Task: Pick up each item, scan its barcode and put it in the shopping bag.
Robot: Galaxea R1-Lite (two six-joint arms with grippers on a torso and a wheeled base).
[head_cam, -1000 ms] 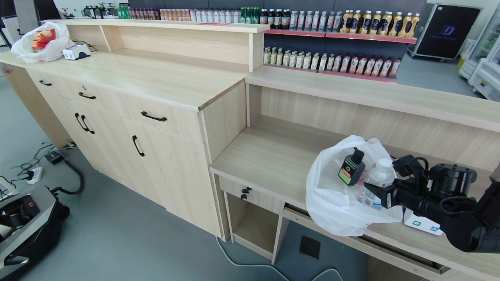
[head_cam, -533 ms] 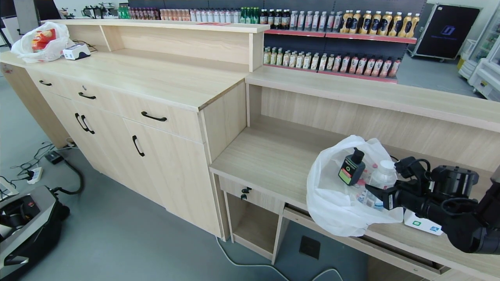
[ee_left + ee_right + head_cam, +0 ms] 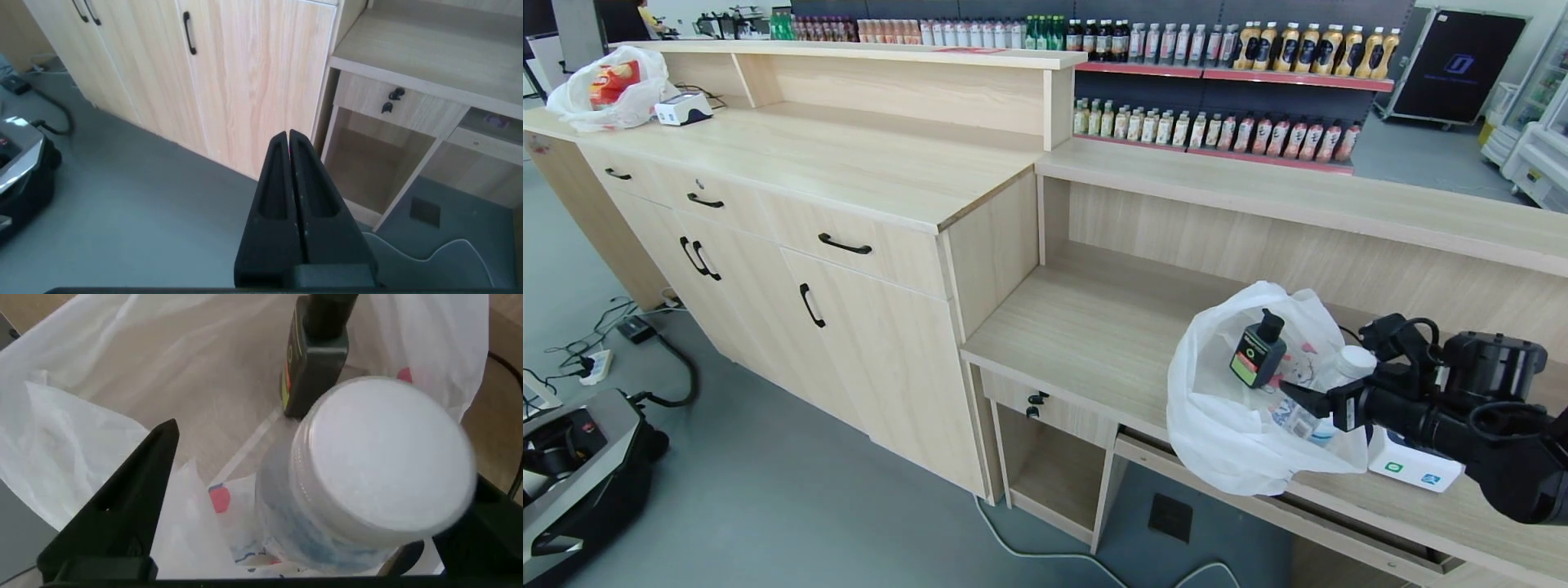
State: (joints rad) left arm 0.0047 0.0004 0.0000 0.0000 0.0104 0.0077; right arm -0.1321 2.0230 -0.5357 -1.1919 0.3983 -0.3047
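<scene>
While the left claw, its two fingers pressed together on nothing, hangs over the grey floor beside the cupboards, the action lies at the right end of the table.

- Shopping bag: thin white plastic, mouth open, standing at the table's front edge.
- Dark bottle: upright inside the bag, with a black cap.
- Clear bottle: a second ago upright and higher, it has now tipped rightward and sunk lower in the bag. It has a see-through body, a pale printed label and a broad white lid.
- Right claw: shifted slightly right, with its fingers apart around the bottle and one clearly off its side.

Reading: this item appears delivered and released, so drawing the claw out of the bag probably comes next.
</scene>
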